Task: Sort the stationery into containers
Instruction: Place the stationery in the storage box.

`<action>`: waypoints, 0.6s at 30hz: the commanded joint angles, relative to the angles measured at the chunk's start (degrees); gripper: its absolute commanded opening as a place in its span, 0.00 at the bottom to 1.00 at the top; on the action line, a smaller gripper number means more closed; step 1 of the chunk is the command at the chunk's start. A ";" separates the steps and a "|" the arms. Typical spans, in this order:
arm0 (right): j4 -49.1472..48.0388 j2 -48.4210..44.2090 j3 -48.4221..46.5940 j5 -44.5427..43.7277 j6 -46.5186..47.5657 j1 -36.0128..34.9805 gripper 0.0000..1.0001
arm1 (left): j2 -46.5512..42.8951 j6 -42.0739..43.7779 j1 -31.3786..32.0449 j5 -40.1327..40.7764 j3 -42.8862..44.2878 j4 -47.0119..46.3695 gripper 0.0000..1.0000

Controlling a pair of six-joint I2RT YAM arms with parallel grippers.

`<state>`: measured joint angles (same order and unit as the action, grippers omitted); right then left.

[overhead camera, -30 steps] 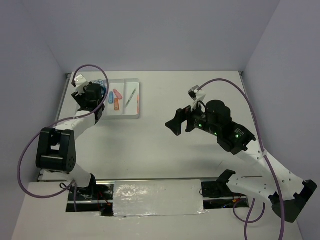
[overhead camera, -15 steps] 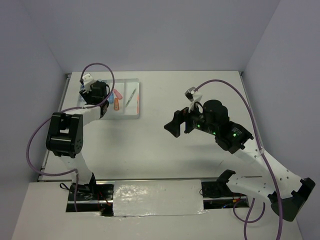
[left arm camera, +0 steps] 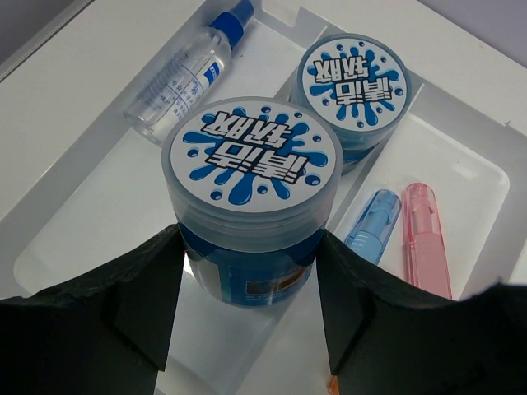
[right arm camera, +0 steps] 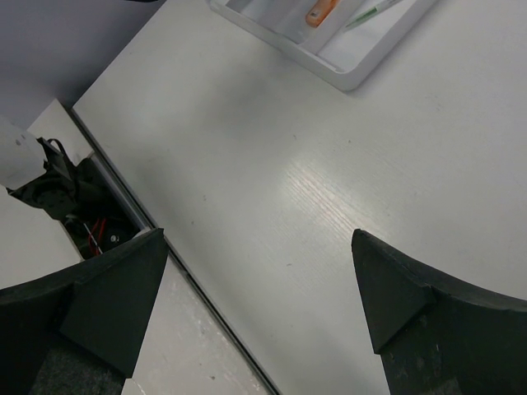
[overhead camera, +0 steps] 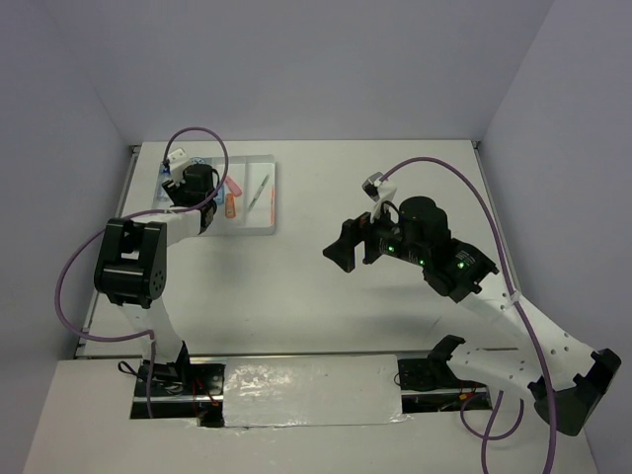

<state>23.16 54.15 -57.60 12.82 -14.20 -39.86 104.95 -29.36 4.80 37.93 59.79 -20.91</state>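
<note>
The left gripper [left arm camera: 249,247] is seen closed partway on a round tub [left arm camera: 251,160], and its two black fingers [left arm camera: 123,304] are pressed against the tub's blue sides. The tub is held upright with its white, blue-splashed lid facing the wrist camera. It is placed over one long compartment of the white tray [left arm camera: 90,222]. Whether its base rests on the tray floor cannot be told.

A second tub [left arm camera: 354,86] of the same kind is found just beyond the gripper, upright in the tray and near the held one. Whether the two touch cannot be made out. A clear bottle [left arm camera: 185,78] with a blue cap is laid on its side in the compartment ahead and to the left of the fingers. To the right of the gripper, a blue stub [left arm camera: 375,230] and a pink stub [left arm camera: 424,247] are laid side by side in one compartment, close together.

The right gripper [right arm camera: 258,239] is held well apart from the tray, above the bare table [right arm camera: 272,164]. Its fingers are spread wide and nothing is held between them. Far ahead of it, a corner of the tray can be seen. An orange stub [right arm camera: 321,12] and a thin pen [right arm camera: 375,10] are laid in neighbouring compartments there.
</note>
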 commanded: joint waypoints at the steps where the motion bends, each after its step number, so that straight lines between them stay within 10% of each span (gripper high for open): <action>1: -2.06 0.17 -0.32 0.63 0.84 0.22 1.00 | 0.35 -2.63 0.12 1.44 3.49 -0.46 0.03; 18: -1.45 -0.98 -0.23 0.28 1.36 0.30 1.00 | 1.58 -3.77 0.04 3.55 7.26 7.36 0.05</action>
<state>23.18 54.24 -57.60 12.91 -13.96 -39.86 106.02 -31.94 4.80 38.39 63.64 -12.49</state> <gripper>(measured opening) 0.996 0.708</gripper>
